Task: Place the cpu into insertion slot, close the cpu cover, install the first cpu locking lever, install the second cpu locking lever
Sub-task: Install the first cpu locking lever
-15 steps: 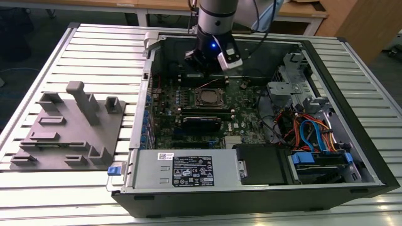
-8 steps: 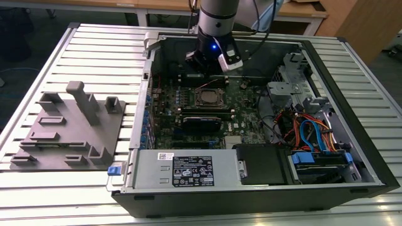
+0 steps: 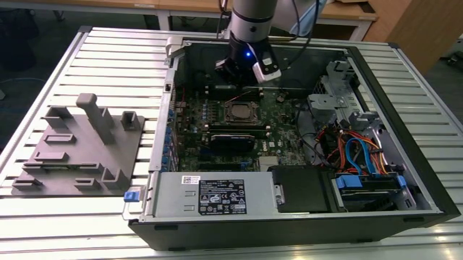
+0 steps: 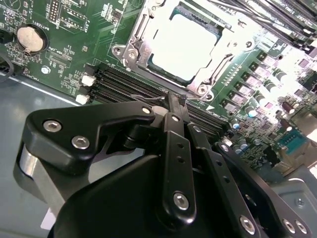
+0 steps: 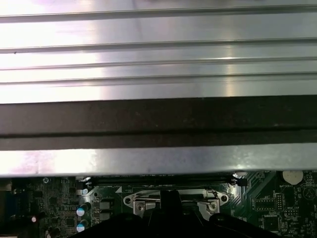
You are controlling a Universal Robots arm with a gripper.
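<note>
Slatted metal table [image 3: 108,54] carries an open computer case [image 3: 425,181] and a grey fixture [image 3: 79,157]; wooden desks [image 3: 347,11] stand behind. The gripper [image 4: 174,100], clenched, hangs beside the cpu cover [image 4: 141,44] framing the cpu [image 4: 185,42].

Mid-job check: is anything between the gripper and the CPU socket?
Nothing visible. In the second wrist view the gripper is at the edge of the insertion slot, with the cpu seated under the cpu cover.

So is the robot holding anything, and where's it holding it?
Can't tell. The gripper sits at a thin wire lever by the socket edge, but a grip isn't clear.
</note>
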